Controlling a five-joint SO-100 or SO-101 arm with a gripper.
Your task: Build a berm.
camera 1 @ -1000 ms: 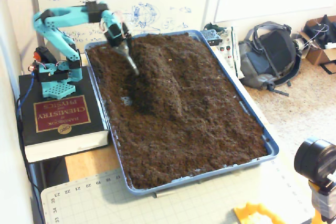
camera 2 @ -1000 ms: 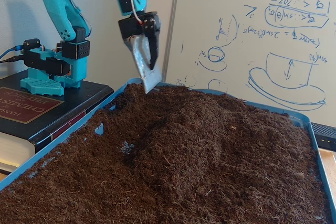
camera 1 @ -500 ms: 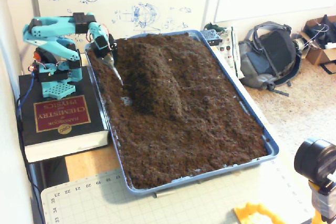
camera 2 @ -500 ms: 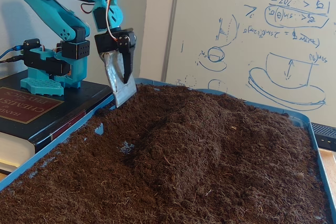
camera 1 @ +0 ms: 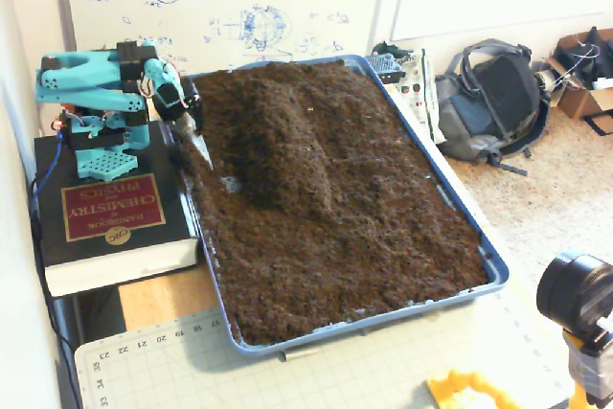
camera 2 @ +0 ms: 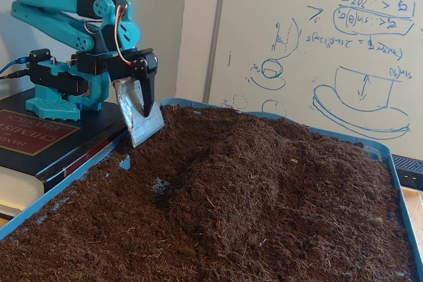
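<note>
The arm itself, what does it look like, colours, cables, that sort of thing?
The arm is turquoise plastic with black servo blocks at the joints. Thin red and white wires loop near the wrist. The gripper has a black finger and a flat silvery metal blade.

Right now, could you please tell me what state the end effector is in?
End effector: shut on the metal blade, held near the tray's edge beside the berm.

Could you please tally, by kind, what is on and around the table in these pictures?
Arm with claw: 1
Tray: 1
Ridge of soil: 1
Book: 1
Backpack: 1
Cutting mat: 1
Whiteboard: 1
Total: 7
</note>
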